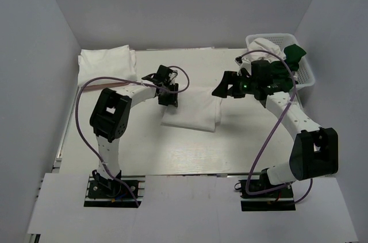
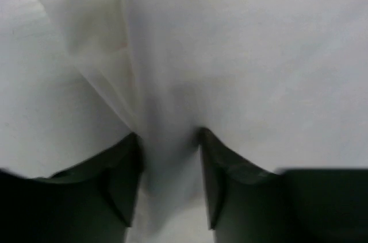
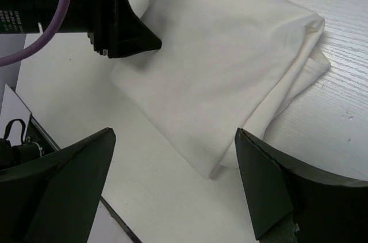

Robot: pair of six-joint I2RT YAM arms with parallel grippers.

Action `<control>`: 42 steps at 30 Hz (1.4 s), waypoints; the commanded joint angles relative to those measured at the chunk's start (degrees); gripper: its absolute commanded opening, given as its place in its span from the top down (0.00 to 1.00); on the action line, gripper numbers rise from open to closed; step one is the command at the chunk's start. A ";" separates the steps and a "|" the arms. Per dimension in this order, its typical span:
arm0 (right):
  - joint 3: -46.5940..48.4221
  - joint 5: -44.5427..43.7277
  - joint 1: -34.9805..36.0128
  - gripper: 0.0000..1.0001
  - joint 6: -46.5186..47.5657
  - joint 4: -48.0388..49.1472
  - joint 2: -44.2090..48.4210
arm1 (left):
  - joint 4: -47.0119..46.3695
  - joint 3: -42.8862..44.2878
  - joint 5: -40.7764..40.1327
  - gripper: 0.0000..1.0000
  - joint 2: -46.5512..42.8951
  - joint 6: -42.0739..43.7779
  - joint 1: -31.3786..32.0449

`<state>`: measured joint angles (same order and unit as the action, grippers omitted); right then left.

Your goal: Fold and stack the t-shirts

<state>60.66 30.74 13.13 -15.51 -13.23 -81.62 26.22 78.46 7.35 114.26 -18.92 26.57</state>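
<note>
A folded white t-shirt (image 1: 192,111) lies at the middle of the table. My left gripper (image 1: 168,96) is at its left edge. In the left wrist view the gripper (image 2: 169,139) is closing on a ridge of the white cloth (image 2: 230,53). My right gripper (image 1: 225,89) hovers open over the shirt's right edge. In the right wrist view the gripper (image 3: 174,134) is wide open and empty above a corner of the folded shirt (image 3: 218,65), with the left gripper (image 3: 115,13) at the far side. A stack of folded white t-shirts (image 1: 108,62) lies at the back left.
A white lattice basket (image 1: 307,73) stands at the back right behind the right arm. It holds a crumpled white t-shirt (image 1: 265,46) and a dark green one (image 1: 293,54). Grey walls close in both sides of the table.
</note>
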 commanded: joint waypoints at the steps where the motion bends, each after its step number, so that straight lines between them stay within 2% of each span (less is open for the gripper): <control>1: -0.20 0.02 -0.29 0.10 1.09 0.68 -0.46 | 4.63 0.65 -2.08 0.51 4.65 0.20 0.77; 2: -0.28 -0.33 -0.21 0.10 1.18 0.84 0.23 | 4.63 1.17 -2.08 0.60 4.66 0.20 0.77; 3: -0.37 -0.77 -0.38 0.10 1.36 0.75 0.50 | 4.63 1.17 -1.47 0.77 4.66 0.20 0.77; 5: -0.46 -1.56 -0.29 0.10 1.36 0.75 0.94 | 3.76 1.78 -0.86 0.98 3.08 0.20 0.06; 6: -0.55 -2.17 -0.38 0.10 1.53 0.84 1.64 | 3.23 1.79 -1.37 1.00 2.03 0.81 -0.46; 8: -0.63 -2.79 -0.47 0.10 1.80 0.93 1.91 | 4.10 4.49 -3.47 1.00 0.88 2.73 -0.46; 12: -1.07 -3.85 -0.38 0.10 1.97 1.19 2.87 | 6.30 10.22 -8.49 1.00 -2.28 12.55 -0.46; 15: -0.90 -3.41 -0.38 0.10 1.97 1.28 2.61 | 5.60 12.59 -15.06 1.00 -5.52 14.96 -1.86; 18: -0.72 -2.97 -0.38 0.10 1.53 1.11 2.44 | 5.51 16.53 -17.28 1.00 -6.59 18.99 -3.80; 23: -0.37 -3.49 -0.55 0.10 1.53 0.76 2.26 | 8.40 21.73 -16.41 1.00 -6.59 23.30 -7.84; 29: 0.15 -4.20 -0.38 0.10 1.45 0.23 1.73 | 13.06 34.46 -17.64 1.00 -2.99 27.71 -13.73; 42: 2.35 -4.02 -0.38 0.10 0.83 -1.53 0.94 | 12.37 44.59 -16.76 1.00 -1.32 32.80 -25.15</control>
<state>60.27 27.07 13.02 -14.59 -14.09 -80.62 40.47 118.72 -9.65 114.08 12.16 3.27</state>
